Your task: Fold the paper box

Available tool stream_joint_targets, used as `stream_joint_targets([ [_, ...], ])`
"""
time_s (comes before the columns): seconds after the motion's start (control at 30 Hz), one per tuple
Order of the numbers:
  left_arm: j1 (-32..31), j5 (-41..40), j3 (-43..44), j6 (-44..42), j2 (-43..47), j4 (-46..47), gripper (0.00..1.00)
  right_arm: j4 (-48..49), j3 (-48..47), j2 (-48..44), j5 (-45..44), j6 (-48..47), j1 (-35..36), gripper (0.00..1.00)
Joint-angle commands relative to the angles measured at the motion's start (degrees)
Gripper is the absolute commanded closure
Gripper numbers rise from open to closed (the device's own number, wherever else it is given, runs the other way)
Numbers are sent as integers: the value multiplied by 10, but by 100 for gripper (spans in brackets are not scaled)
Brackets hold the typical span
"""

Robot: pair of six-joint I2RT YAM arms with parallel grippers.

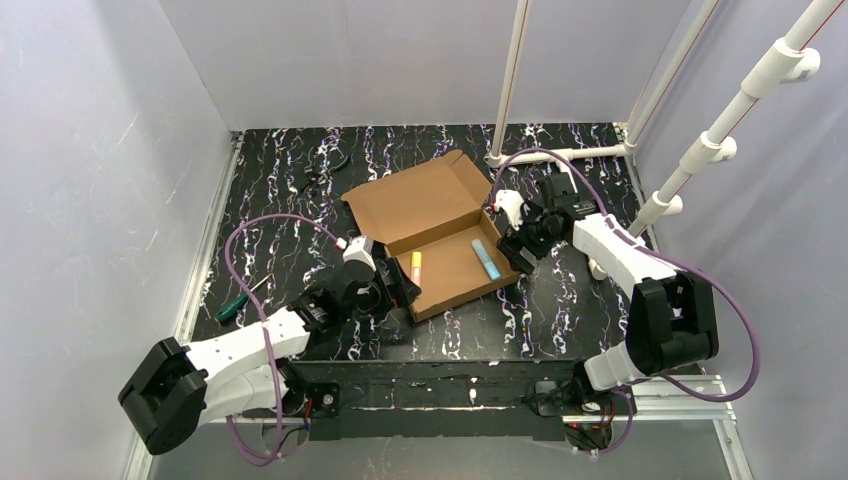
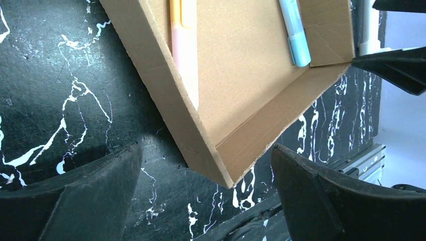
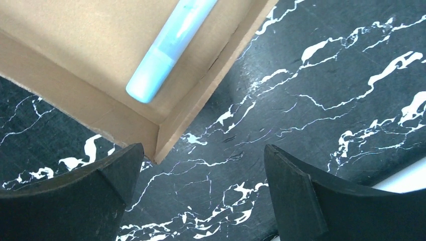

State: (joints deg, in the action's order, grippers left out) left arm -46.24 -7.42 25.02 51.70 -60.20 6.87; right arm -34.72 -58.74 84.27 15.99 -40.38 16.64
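The paper box (image 1: 452,285) is brown cardboard, its shallow tray set up and its lid (image 1: 415,198) lying open toward the back left. Inside lie a yellow-pink marker (image 1: 416,266) and a blue marker (image 1: 486,258). My left gripper (image 1: 400,287) is open at the tray's near-left corner; in the left wrist view that corner of the box (image 2: 241,110) sits between the spread fingers of the gripper (image 2: 206,150), untouched. My right gripper (image 1: 515,250) is open at the tray's right corner. There the box (image 3: 75,50) ends beside the left finger of the gripper (image 3: 203,149), which holds nothing.
A green-handled screwdriver (image 1: 232,305) lies left of the left arm. A small black tool (image 1: 320,170) sits at the back left. White pipes (image 1: 700,150) stand along the right and back edges. Grey walls close in the black marbled table (image 1: 560,310).
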Motion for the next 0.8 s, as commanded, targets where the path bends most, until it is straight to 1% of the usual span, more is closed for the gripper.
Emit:
stream_joint_targets([
  [0.0,1,-3,-12,0,39,1,2,50,3,-14,0,25,1,2],
  [0.17,2,-3,-35,-4,93,1,2,81,17,-27,-10,48,1,2],
  [0.33,3,-8,-35,-6,130,-5,2,106,13,-7,2,76,6,2],
  [0.4,2,-23,-30,-4,141,-30,2,115,7,6,10,89,13,2],
  [0.47,3,-39,-26,-6,149,-53,2,135,-2,22,-7,116,26,2],
  [0.53,3,-49,-28,-5,157,-63,2,165,-10,44,-45,157,36,3],
  [0.67,3,-57,-27,-3,169,-78,2,209,-9,86,-110,194,59,16],
  [0.73,3,-60,-26,-3,171,-88,2,230,3,90,-126,201,64,27],
  [0.77,3,-61,-25,-4,171,-91,2,236,7,89,-130,204,65,34],
])
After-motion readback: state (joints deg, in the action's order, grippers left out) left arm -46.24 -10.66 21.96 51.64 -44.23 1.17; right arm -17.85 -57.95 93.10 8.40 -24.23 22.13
